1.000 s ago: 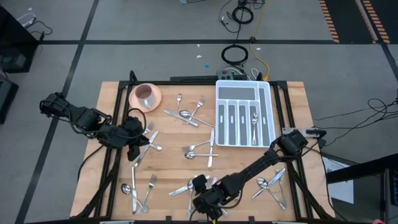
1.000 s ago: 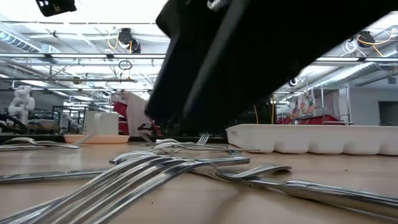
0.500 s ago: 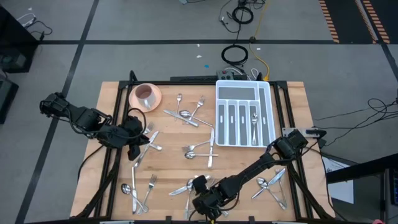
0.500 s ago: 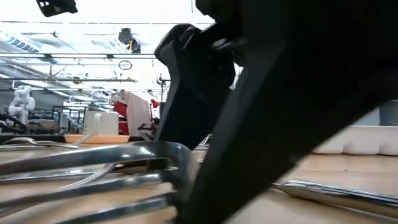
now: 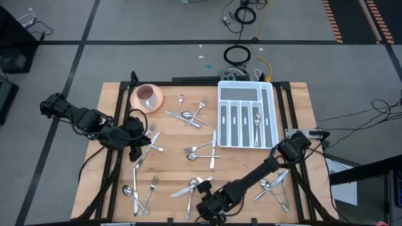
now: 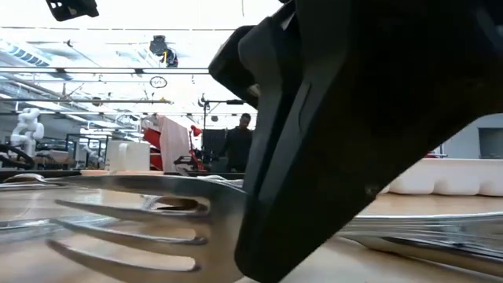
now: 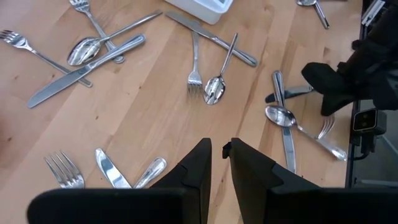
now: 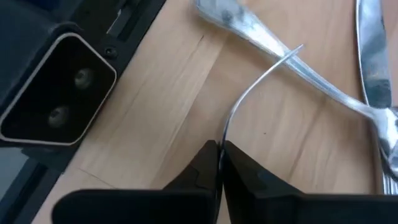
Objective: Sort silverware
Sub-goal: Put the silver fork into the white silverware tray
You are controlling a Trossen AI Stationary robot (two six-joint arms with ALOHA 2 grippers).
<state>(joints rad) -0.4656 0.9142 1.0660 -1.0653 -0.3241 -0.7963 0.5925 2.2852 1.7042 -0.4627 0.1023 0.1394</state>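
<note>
Silverware lies scattered over the wooden table: pieces at the far middle [image 5: 188, 117], the centre [image 5: 204, 150], the near left [image 5: 141, 188] and the near right [image 5: 273, 182]. At the near edge my right gripper [image 5: 204, 191] is shut on a fork [image 6: 134, 216], whose tined head sticks out beside the dark fingers in the low view. My left gripper [image 7: 219, 155] hangs above the table's left part with a narrow gap between its fingers and nothing in it. My right gripper pinches the fork between its two fingers, coming down at a slant from the right. In the wrist view the fork shows edge-on as a thin curved strip [image 8: 224, 132] entering between the fingertips. The fingers hide the exact spot, somewhere behind the tined head [image 6: 181, 212].
A white compartmented tray [image 5: 220, 113] with a piece or two in it stands at the far right. A pink plate with a mug on it sits at the far left. The low camera's black housing [image 8: 59, 93] stands at the near edge beside my right gripper. A spoon and a knife [image 8: 373, 62] lie close by.
My right gripper has sunk a little toward the near edge and shut on the fork. In the low view the fork, which lay flat among other pieces, now shows its tined head turned up and closer. My left arm has kept still.
</note>
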